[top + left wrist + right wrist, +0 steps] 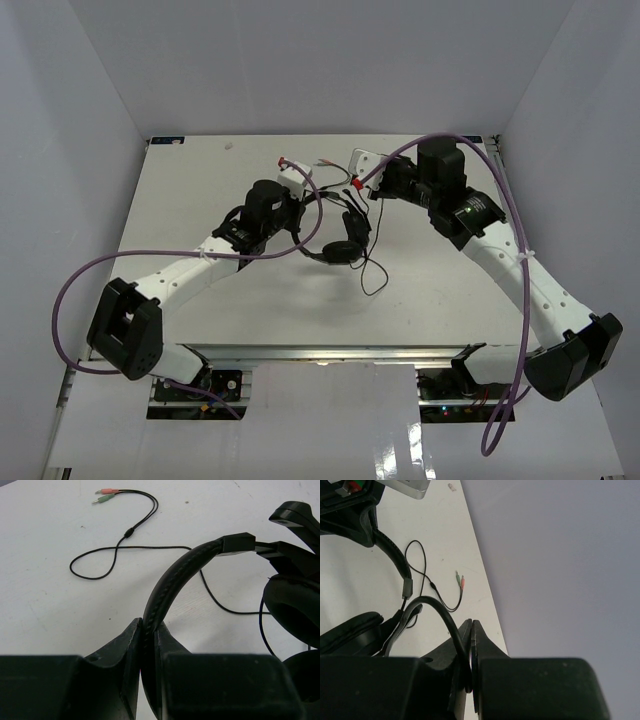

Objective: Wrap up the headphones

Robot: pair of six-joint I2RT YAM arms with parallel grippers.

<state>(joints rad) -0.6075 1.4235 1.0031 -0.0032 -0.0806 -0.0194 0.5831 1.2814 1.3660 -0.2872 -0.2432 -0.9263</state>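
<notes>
A white counter [200, 190] sat between plain white walls, with two robot arms reaching in from its near edge. The left arm [180, 280], trailing a thick purple cable [60, 300], stretched toward the middle of the counter. Its end effector [148, 635] was closed nearly all the way, and its two dark fingers pinched the padded headband [175, 575] of the headphones [345, 248] between them. In the left wrist view the headband arched up out of that grip and ran to the right, where a round black earcup [292, 605] hung at its end.

The headphones were near the middle of the counter, between the two end effectors. Part of their thin black cable [150, 547] lay loose on the counter beyond the headband. It curled into a loop, then split into two short leads, one ending in a pink plug [107, 491] and the other in a green plug [102, 500]. The two plugs lay side by side.

To the right, the right arm [520, 270] came in from the near right corner and bent toward the headphones. Its end effector [471, 630] was likewise almost fully closed, clamped on something black [440, 611] that rose from the headset. I could not tell whether this was the boom mic, the cable or another part.
</notes>
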